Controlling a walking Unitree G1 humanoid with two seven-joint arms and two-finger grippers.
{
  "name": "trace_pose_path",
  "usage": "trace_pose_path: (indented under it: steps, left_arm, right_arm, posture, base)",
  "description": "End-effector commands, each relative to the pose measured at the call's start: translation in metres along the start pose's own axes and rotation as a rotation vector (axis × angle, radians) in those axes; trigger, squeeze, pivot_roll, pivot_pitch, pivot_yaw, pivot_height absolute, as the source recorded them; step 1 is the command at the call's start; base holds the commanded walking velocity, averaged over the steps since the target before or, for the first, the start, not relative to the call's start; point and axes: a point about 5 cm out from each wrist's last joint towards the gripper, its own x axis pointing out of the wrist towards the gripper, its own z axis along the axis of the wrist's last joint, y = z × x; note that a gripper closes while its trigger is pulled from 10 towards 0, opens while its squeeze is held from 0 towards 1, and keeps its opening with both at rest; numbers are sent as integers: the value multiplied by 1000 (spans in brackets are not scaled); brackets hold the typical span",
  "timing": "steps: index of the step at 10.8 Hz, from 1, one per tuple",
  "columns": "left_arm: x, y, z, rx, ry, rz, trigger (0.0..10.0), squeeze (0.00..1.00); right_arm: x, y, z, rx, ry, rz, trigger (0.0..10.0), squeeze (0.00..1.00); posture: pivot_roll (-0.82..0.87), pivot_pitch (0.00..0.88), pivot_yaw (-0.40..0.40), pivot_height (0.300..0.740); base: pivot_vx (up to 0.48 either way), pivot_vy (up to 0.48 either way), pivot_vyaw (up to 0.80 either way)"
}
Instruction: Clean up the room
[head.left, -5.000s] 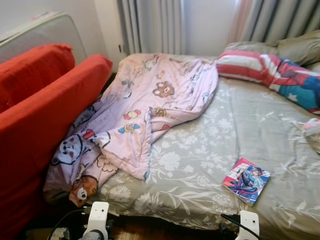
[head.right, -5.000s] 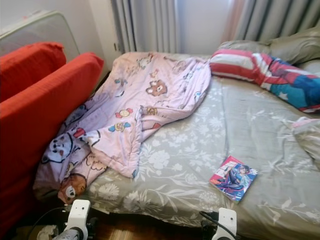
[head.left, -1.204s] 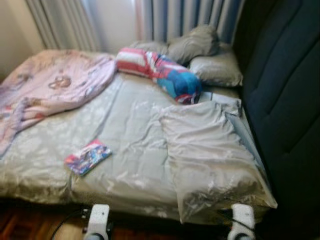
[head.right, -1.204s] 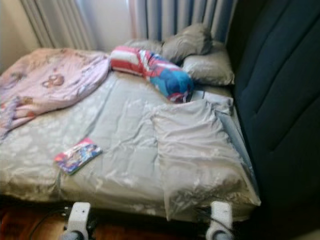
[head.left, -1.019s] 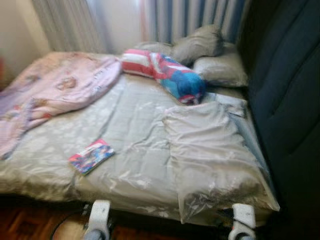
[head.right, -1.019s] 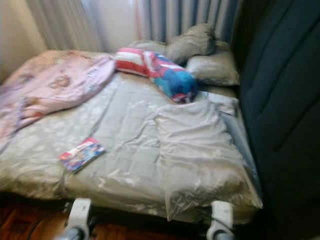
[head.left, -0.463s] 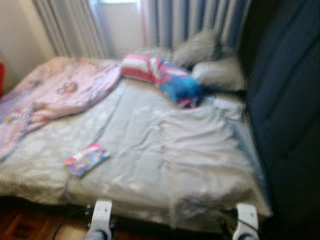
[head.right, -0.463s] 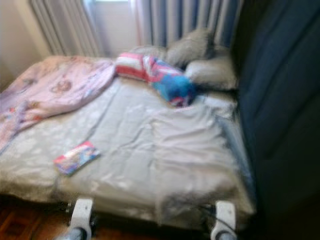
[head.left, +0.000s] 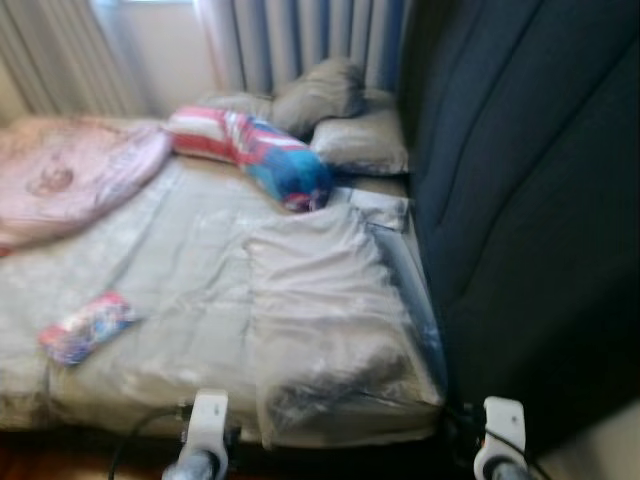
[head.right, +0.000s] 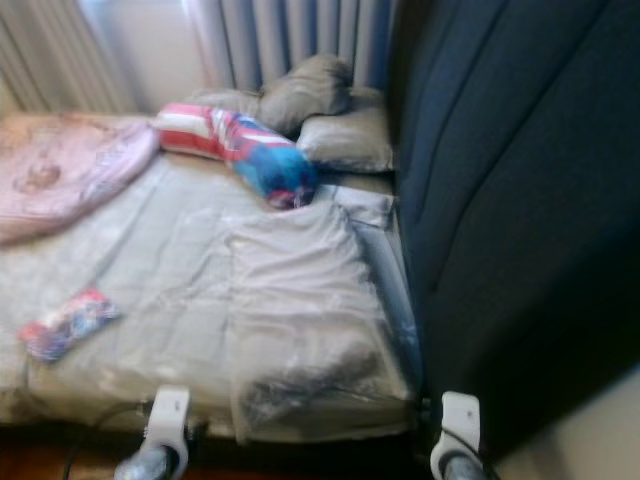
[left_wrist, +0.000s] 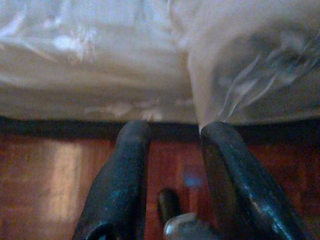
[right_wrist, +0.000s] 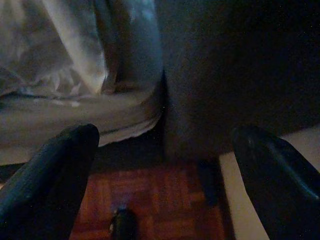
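Observation:
A colourful book lies flat on the grey floral bed sheet near the bed's front left. A pink cartoon blanket is bunched at the far left. A red-striped and blue pillow lies crosswise by two grey pillows at the head. A folded grey cover lies at the near right corner. Both arms hang low in front of the bed edge. My left gripper is open and empty above the wood floor. My right gripper is open wide, also empty.
A tall dark blue padded headboard stands along the bed's right side. Curtains hang behind the bed. Red-brown parquet floor runs under the bed edge, and a pale strip of floor or wall shows at the right.
The camera has swung to the right: bed, book and pillows sit further left in the picture and the headboard takes more room. Nothing on the bed has moved. Both grippers stay low and empty.

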Motion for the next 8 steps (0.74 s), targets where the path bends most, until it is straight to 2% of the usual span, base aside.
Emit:
trace_pose_path:
  steps: [1, 2, 3, 4, 5, 6, 7, 8]
  left_arm:
    - [2, 11, 13, 1, -60, 30, 10000, 0]
    - [5, 11, 36, 0, -178, 46, 10000, 0]
    - [6, 12, 47, -12, -234, 59, 10000, 0]
    - [6, 10, 50, -20, -251, 49, 10000, 0]
    - [6, 9, 42, -25, -206, 46, 10000, 0]
    - [6, 10, 41, -24, -202, 48, 10000, 0]
    - [5, 10, 44, -16, -229, 45, 10000, 0]
    - [6, 10, 53, -13, -273, 48, 10000, 0]
  right_arm:
    - [3, 10, 9, 6, -39, 27, 10000, 0]
    - [6, 15, 27, 3, -123, 61, 10000, 0]
    - [7, 18, 34, -2, -156, 90, 10000, 0]
    - [7, 19, 34, -3, -157, 103, 10000, 0]
    - [7, 19, 33, 0, -153, 94, 10000, 0]
    - [7, 21, 35, 7, -167, 97, 10000, 0]
    - [8, 25, 41, 14, -195, 107, 10000, 0]
    - [8, 27, 44, 12, -210, 114, 10000, 0]
  posture:
    - [58, 0, -5, 740]
    - [48, 0, -7, 740]
    - [48, 0, -12, 740]
    - [51, 0, -14, 740]
    - [52, 0, -14, 740]
    - [49, 0, -12, 740]
    - [50, 0, -11, 740]
    - [53, 0, -9, 740]
  base:
    - [0, 0, 0]
    - [0, 0, 0]
    - [0, 0, 0]
    - [0, 0, 0]
    - [0, 420, 0]
    - [0, 480, 0]
    - [0, 480, 0]
    - [0, 0, 0]
